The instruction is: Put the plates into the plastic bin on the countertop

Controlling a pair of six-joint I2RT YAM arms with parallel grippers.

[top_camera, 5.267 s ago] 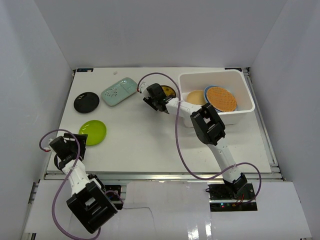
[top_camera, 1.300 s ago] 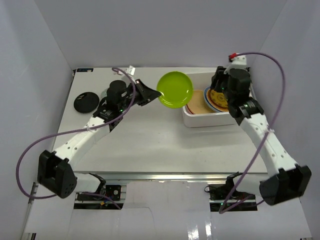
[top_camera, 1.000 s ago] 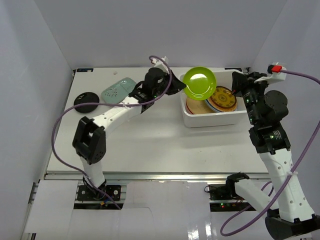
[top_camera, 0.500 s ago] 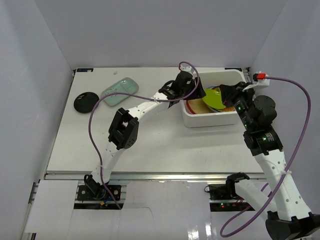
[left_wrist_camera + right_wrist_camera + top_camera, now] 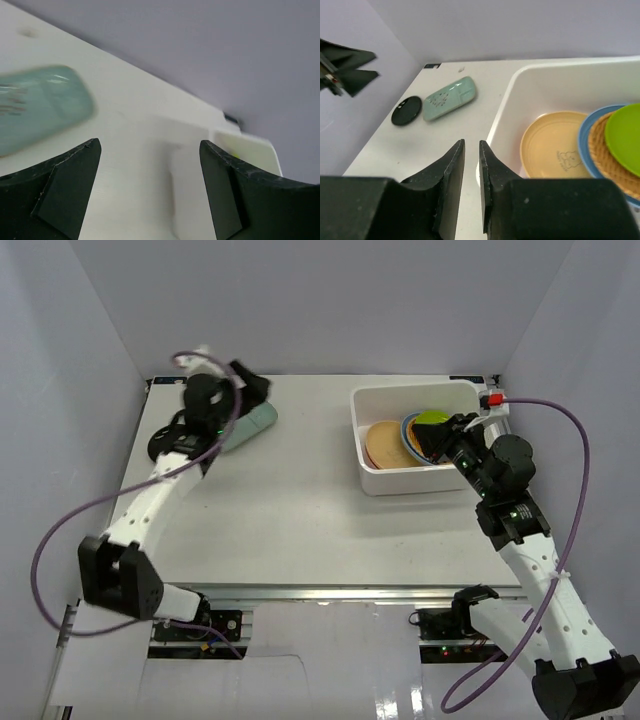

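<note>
1. Top external view: my left gripper (image 5: 250,397) hangs over the mint-green plate (image 5: 262,421) at the far left of the countertop (image 5: 290,510). The right gripper (image 5: 440,436) sits above the plastic bin (image 5: 372,478).
2. Left wrist view: the left jaws stand wide, with nothing between them. Right wrist view: the right jaws are only narrowly parted and empty.
3. Loaded in the bin: the tan plate (image 5: 555,145), blue plate (image 5: 584,142), orange woven plate (image 5: 602,160) and lime-green plate (image 5: 625,135). The black plate (image 5: 406,110) lies just beside the mint-green one.
4. Handling, my estimate: the mint-green plate looks rigid, light and smooth, and it lies flat. I would pinch a raised rim across its narrow width and expect it to slide.
5. Limits: the left wrist view is blurred. My left arm covers most of the black plate from above. The frame edge cuts off the lime-green plate. I cannot make out a pink or a patterned plate.
</note>
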